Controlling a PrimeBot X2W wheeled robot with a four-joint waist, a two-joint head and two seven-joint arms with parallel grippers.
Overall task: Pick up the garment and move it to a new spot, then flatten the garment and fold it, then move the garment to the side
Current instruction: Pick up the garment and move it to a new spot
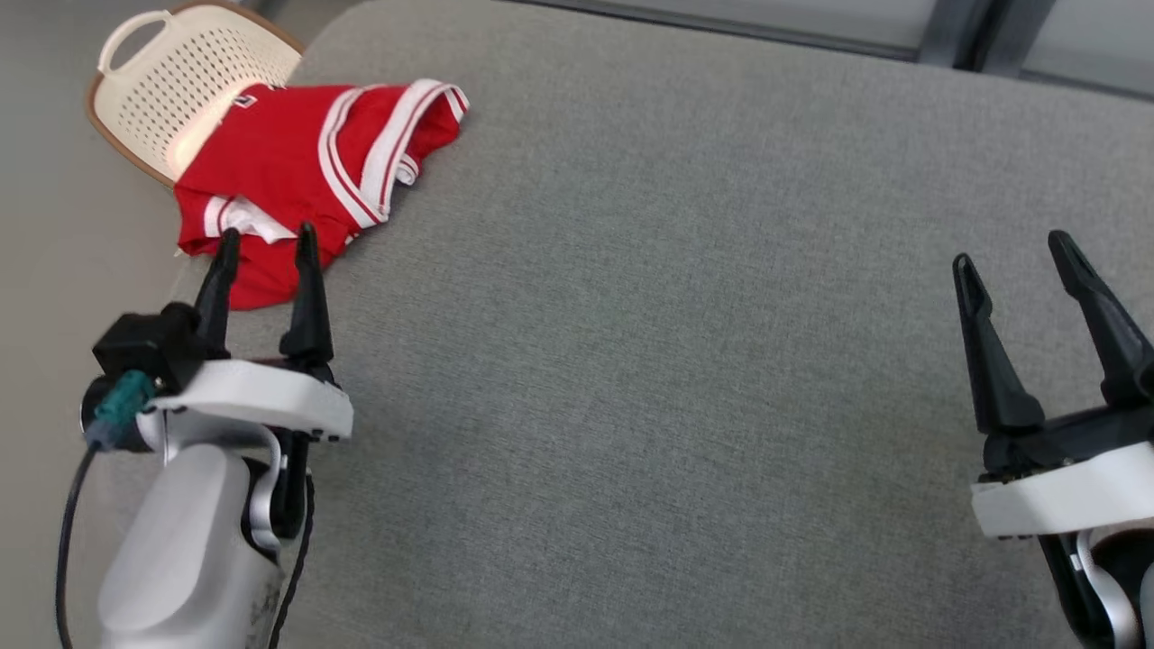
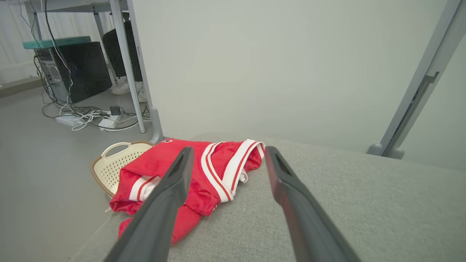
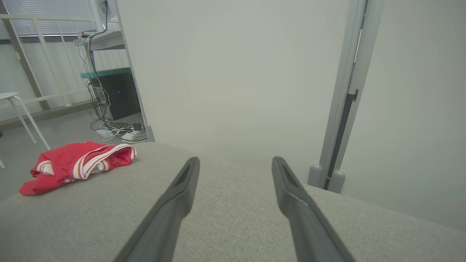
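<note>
Left gripper [image 1: 267, 233]: fingers spread wide, nothing between them. It points up the head view toward the far left corner of the grey padded surface [image 1: 649, 379].

Garment [image 1: 288, 153]: red with white stripes, crumpled, directly ahead of my left fingertips. In the head view the tips overlap its near edge. From the left wrist view I judge they are above the cloth, not on it, though I cannot tell for certain. There the heap sits ahead and a little to the left of the fingers' line.

Long axis: runs from the near left edge of the surface, by my fingertips, up and right to the white-banded end. The left part hangs over the edge, above the cream basket [image 1: 171, 81] on the floor.

Right gripper [image 1: 1011, 249]: also wide, empty, well apart from the garment, with the whole surface between them.

Judgement: the left arm is much nearer. The pick calls for a short advance forward and down onto the near red fold.
</note>
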